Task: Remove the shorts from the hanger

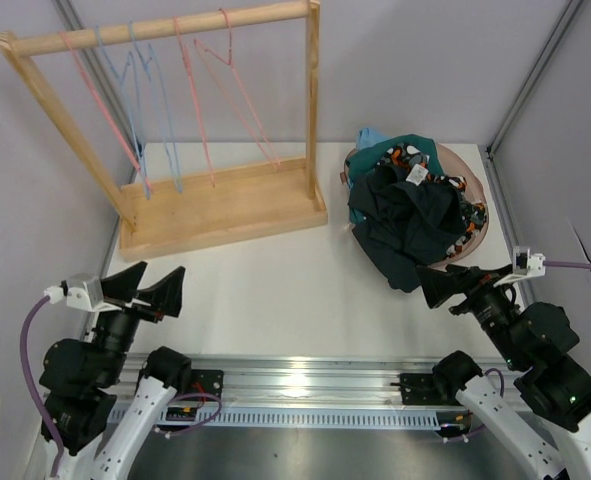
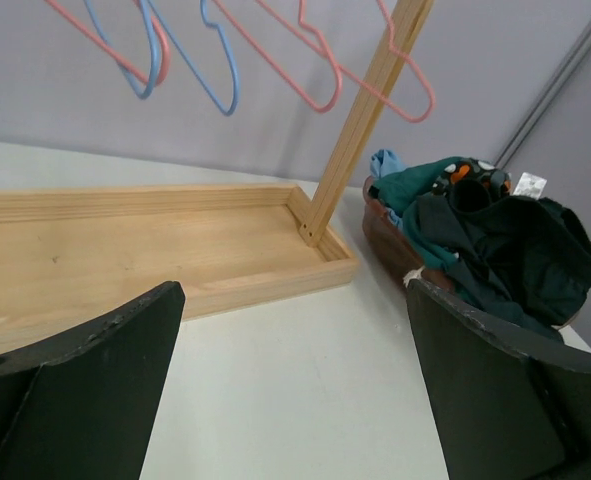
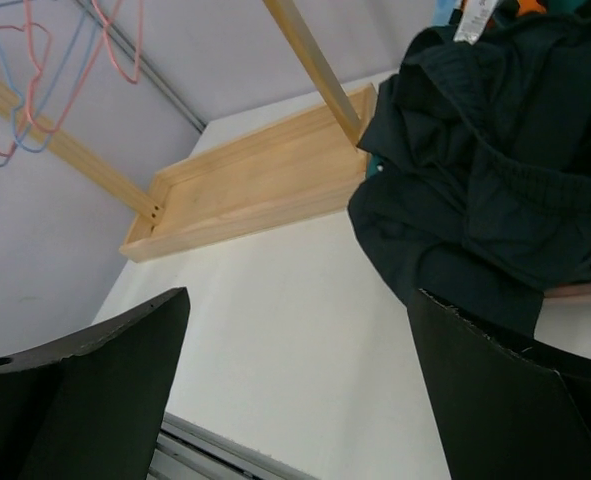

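STEP: hangers [image 1: 175, 90] bare on the wooden rack [image 1: 225, 210], upper left of the top view; task not done, no shorts hung yet | SHORTS: shorts [image 1: 415, 215] heaped in a basket [image 1: 478, 190], centre right, just beside the right gripper [image 1: 445, 285] | CLAWS: right gripper and left gripper [image 1: 147, 285], lower left, both wide and empty

A robotics lab test cell: a bare white table [image 1: 275, 290] is boxed in by plain pale panel walls [image 1: 425, 60] on metal frame posts [image 1: 533, 75]. Along the near edge, an aluminium rail [image 1: 305, 385] with a slotted cable duct [image 1: 305, 412] carries the left arm [image 1: 85, 365] and right arm [image 1: 540, 350], both trailing cables. A wooden rack [image 1: 215, 205] of pink and blue hangers [image 1: 135, 75] and a heap of shorts [image 1: 415, 215] sit at the far side.
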Motion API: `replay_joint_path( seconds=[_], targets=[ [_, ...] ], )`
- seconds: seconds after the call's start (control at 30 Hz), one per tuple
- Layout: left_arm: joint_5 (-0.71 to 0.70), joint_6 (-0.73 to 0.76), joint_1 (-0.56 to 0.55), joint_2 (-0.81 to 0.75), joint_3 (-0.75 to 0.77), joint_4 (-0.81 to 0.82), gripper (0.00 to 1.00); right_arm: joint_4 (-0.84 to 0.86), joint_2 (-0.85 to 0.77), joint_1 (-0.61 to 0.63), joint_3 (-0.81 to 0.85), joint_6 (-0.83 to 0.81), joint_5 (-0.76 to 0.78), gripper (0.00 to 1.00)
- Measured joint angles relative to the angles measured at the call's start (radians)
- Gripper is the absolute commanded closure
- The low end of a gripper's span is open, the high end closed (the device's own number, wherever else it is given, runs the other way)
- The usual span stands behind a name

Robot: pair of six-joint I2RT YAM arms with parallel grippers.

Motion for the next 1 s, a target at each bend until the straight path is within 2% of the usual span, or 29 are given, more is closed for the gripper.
replay_joint_path(
  seconds=[0.2,1.0],
  targets=[
    [-0.043,-0.015,0.0,-0.024,-0.078,-0.026,0.01,-0.025,-0.013,0.0,-0.014,-0.005,0.047,0.0],
    [-0.105,-0.016,-0.001,-0.024,-0.097,-0.029,0.01,-0.033,-0.069,-0.027,0.0,-0.064,0.098,0.01]
  ],
)
